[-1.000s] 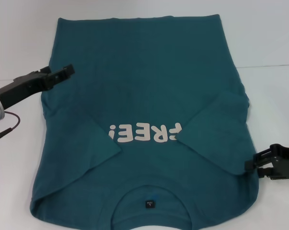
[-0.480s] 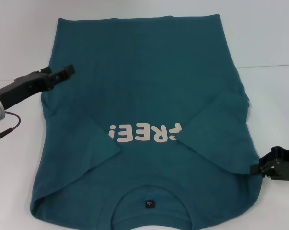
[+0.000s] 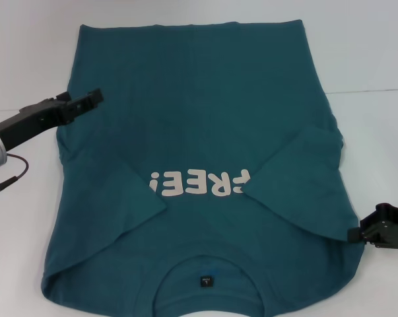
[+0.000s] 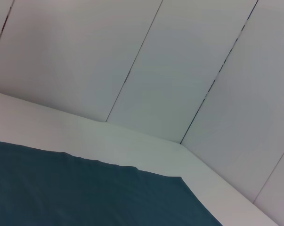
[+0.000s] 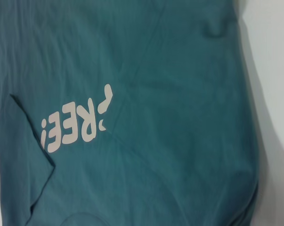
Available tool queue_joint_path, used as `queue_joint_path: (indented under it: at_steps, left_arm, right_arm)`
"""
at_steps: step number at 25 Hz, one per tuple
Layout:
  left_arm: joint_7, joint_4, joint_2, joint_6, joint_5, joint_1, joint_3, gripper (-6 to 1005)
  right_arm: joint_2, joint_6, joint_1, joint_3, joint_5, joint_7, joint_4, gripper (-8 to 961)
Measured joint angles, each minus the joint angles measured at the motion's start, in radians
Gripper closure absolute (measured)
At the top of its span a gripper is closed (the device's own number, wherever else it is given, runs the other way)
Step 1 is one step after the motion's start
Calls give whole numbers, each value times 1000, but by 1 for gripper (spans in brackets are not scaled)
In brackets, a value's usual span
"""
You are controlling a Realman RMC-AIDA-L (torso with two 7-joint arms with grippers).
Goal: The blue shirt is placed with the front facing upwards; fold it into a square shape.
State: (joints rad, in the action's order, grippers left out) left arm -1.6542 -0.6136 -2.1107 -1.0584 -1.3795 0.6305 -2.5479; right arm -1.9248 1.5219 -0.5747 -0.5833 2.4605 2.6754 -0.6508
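Right gripper (image 3: 362, 232) sits at the near right edge of the teal-blue cotton T-shirt with white "FREE!" lettering (image 3: 199, 132); whether it grips cloth, I cannot tell. Left gripper (image 3: 92, 99) hovers over the left edge, fingers looking nearly closed. Both sleeves lie folded inward on the white table (image 3: 370, 53); next likely comes the lengthwise fold, needing firm edge grips.

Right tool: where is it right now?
In the head view, the right tool sits low on the robot's right, at the edge of the dark teal-blue cotton T-shirt, beside its folded-in right sleeve.
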Motion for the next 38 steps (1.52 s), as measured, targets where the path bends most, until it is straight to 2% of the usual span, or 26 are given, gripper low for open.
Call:
queue_joint_path:
  at_steps: [6, 10, 15, 22, 28, 32, 38]
  left_arm:
    - [-1, 0, -1, 0, -1, 0, -7, 124]
    - [-2, 0, -2, 0, -1, -2, -14, 124]
    - [-29, 0, -1, 1, -1, -7, -22, 124]
    - [-259, -4, 41, 24, 37, -16, -9, 124]
    - [-390, -45, 54, 13, 78, -52, 3, 124]
    - [-543, -63, 89, -34, 150, -77, 41, 123]
    - [-664, -73, 144, -175, 190, -116, 47, 123]
  right_arm:
    - [-1, 19, 3, 0, 0, -26, -7, 895]
    - [-14, 40, 19, 1, 0, -53, -69, 899]
    - [-17, 43, 25, 8, -2, -86, -88, 904]
    - [-21, 44, 15, 11, -8, -173, -89, 906]
    - [-30, 39, 13, 11, -31, -229, -88, 908]
    - [-43, 30, 12, 11, -32, -250, -88, 908]
    - [-53, 23, 10, 10, -33, -278, -88, 908]
